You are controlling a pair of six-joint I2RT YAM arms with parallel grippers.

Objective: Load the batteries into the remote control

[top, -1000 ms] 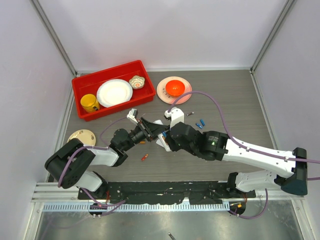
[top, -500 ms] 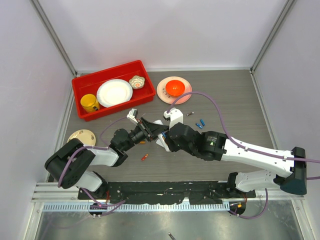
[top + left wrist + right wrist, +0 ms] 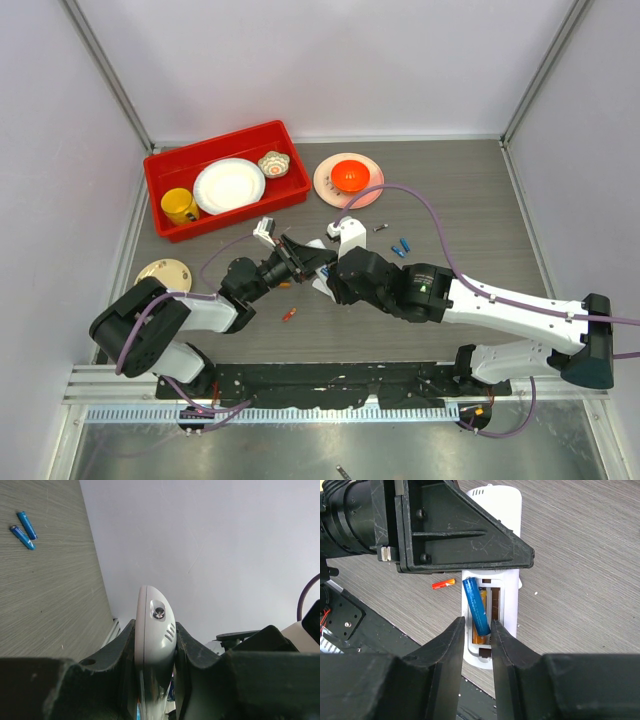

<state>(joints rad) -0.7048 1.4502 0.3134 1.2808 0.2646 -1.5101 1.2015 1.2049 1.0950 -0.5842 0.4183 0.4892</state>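
Observation:
The white remote control (image 3: 511, 600) lies back up with its recess uncovered. My left gripper (image 3: 155, 627) is shut on its far end (image 3: 155, 630), black fingers (image 3: 455, 530) on either side. An orange battery (image 3: 478, 637) sits in the recess. A blue battery (image 3: 475, 605) lies slanted over it, its lower end between the jaws of my right gripper (image 3: 477, 623). Those jaws stand open, wider than the battery, which is close to the right finger. Seen from above, both grippers meet at the remote (image 3: 322, 272).
An orange-red battery (image 3: 443, 584) lies on the table beside the remote, and another (image 3: 289, 315) lies nearer the bases. Two blue batteries (image 3: 23, 530) lie to the right. A red bin (image 3: 225, 190) with dishes, a pink plate (image 3: 348, 180) and a tan disc (image 3: 163, 272) stand around.
My right wrist has stayed in place over the remote. The left arm has held still with the remote.

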